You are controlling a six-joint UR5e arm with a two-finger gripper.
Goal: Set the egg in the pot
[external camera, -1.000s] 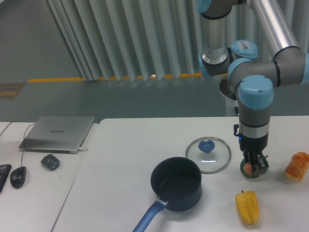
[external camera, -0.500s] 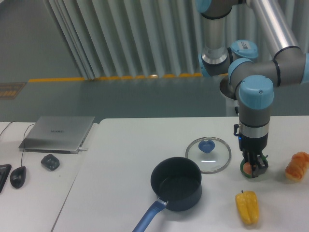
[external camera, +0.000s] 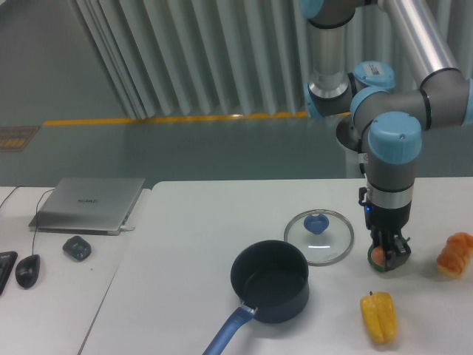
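- On the right side of the white table (external camera: 192,222), the gripper (external camera: 385,260) is pointing straight down with its fingers standing either side of the egg (external camera: 378,255); they look to be closing on it, but I cannot tell whether they are actually gripping.
- Egg: small, orange-brown, sitting low between the fingers over something green that I cannot make out, just right of the glass lid (external camera: 319,235).
- Pot (external camera: 270,280): dark navy, standing open and empty toward the near middle, handle running off to the near left, well apart from the egg.
- Also lying about: yellow pepper (external camera: 378,316) near the front right, orange bread-like piece (external camera: 454,254) at the far right edge, laptop (external camera: 89,204) on the left.
- Progress, as I judge it: still at the pick-up stage. The egg is not lifted, and the carry leftward to the pot and the release inside it are all remaining.
- Change from the earlier frames: the arm is sitting a touch further right; egg, lid and pot are resting where they were.
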